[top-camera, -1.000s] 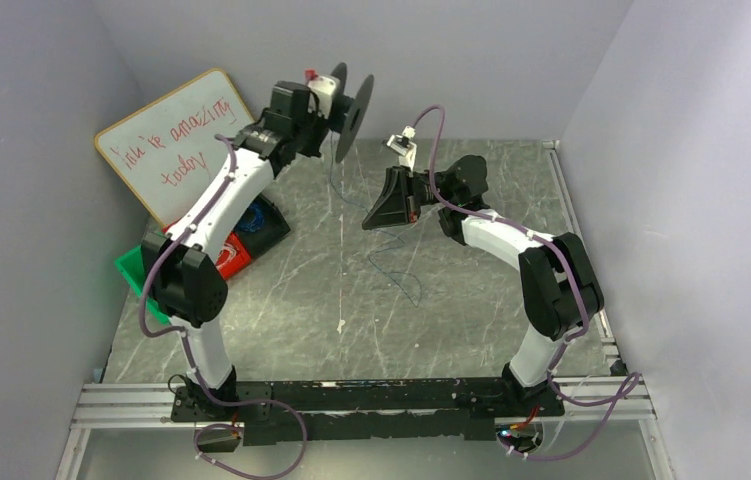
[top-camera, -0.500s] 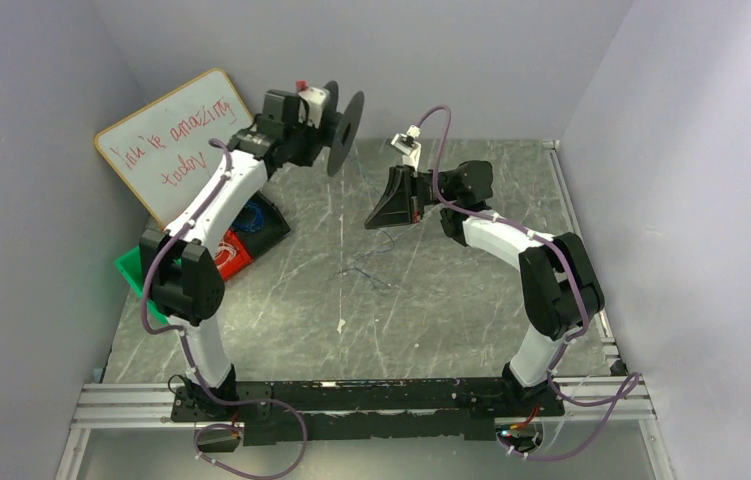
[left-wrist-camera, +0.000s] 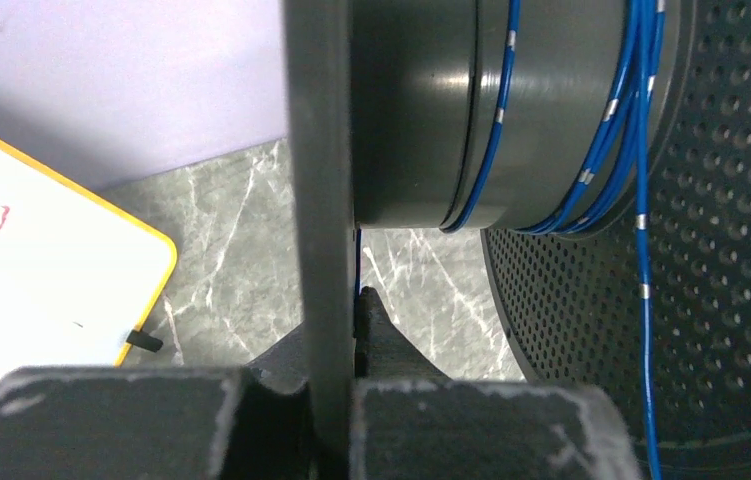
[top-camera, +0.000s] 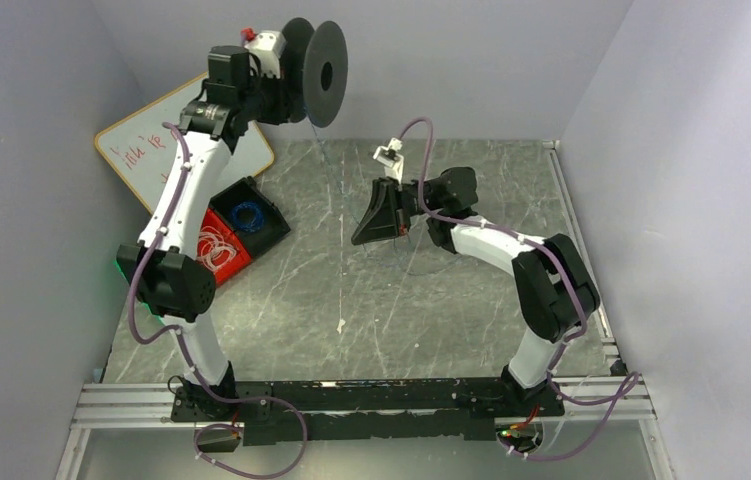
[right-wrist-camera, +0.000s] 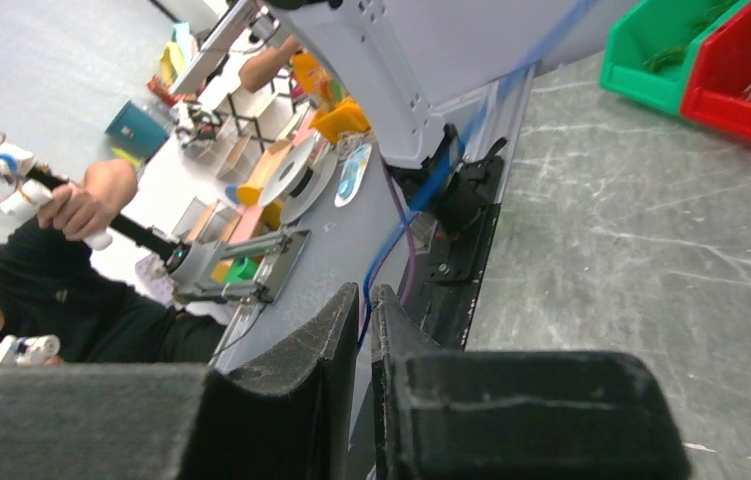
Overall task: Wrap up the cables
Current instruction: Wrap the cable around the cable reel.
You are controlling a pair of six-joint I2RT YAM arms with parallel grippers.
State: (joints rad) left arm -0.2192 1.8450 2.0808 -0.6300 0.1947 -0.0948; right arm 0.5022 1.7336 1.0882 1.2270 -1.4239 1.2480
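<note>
The cables point(left-wrist-camera: 634, 70) around the spool point(top-camera: 336, 60)

High rear view down onto table point(top-camera: 281, 290), wrist views close-up, all sharing its marble top

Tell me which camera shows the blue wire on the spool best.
The left wrist view: the blue wire is wound on the spool, close and sharp. The top external view shows the spool as a small black reel, wire hardly visible. The right wrist view shows one blurred strand leaving the right hand.
</note>
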